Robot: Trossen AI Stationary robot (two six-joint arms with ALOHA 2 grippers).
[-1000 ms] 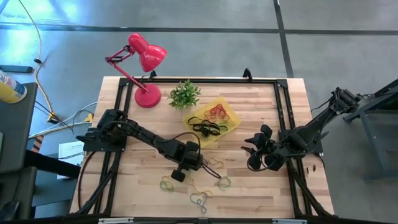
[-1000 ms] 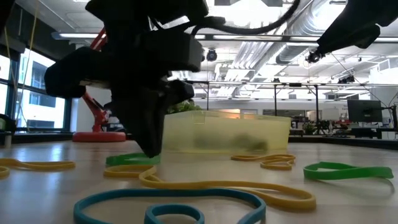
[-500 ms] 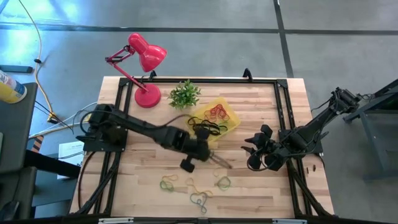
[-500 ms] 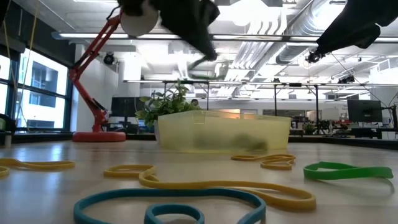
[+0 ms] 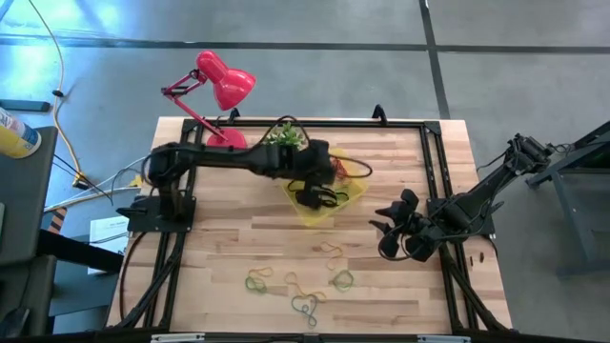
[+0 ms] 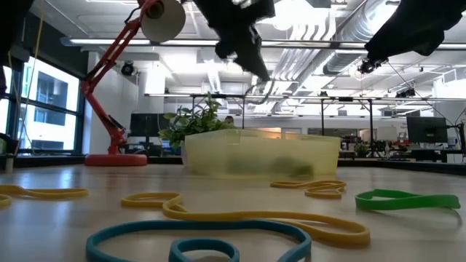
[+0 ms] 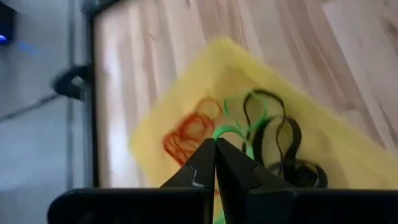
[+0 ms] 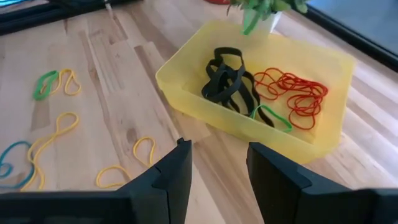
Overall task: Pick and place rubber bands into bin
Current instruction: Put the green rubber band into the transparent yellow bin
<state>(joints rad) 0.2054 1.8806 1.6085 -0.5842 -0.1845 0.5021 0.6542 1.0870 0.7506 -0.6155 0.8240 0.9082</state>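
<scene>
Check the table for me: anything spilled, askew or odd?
Nothing damaged or spilled. The bin sits skewed to the table edges. Loose rubber bands lie scattered near the front edge, awaiting pickup. The left tool is shut on a green band over the bin.

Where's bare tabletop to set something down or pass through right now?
Free: the wood between the red lamp base and the loose rubber bands, and the strip between the bin and the right gripper. Crowded: above the bin, under the left gripper.
</scene>
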